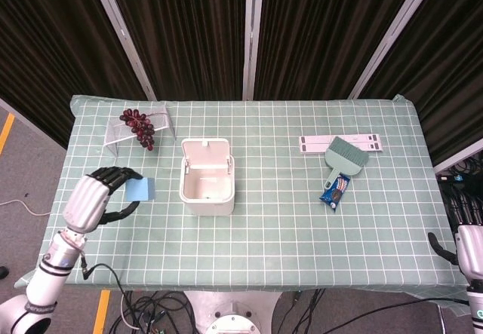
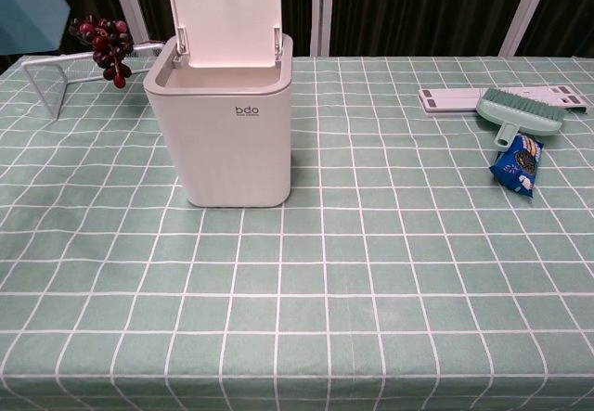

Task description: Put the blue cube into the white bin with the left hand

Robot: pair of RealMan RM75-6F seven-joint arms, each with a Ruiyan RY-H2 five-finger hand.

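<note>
My left hand [image 1: 94,198] holds the blue cube [image 1: 139,189] in the air, left of the white bin [image 1: 207,177]. In the chest view only the cube [image 2: 28,5] shows, at the top left corner, above and to the left of the bin [image 2: 232,133]; the hand itself is out of that frame. The bin stands with its lid [image 2: 223,12] raised and its inside shows nothing. My right hand [image 1: 469,249] hangs off the table's near right corner, and its fingers are too small to read.
A bunch of dark grapes [image 1: 139,127] lies on a clear stand [image 1: 121,134] at the back left. A green dustpan brush [image 1: 344,158], a blue snack packet [image 1: 333,190] and a white strip [image 1: 339,144] lie on the right half.
</note>
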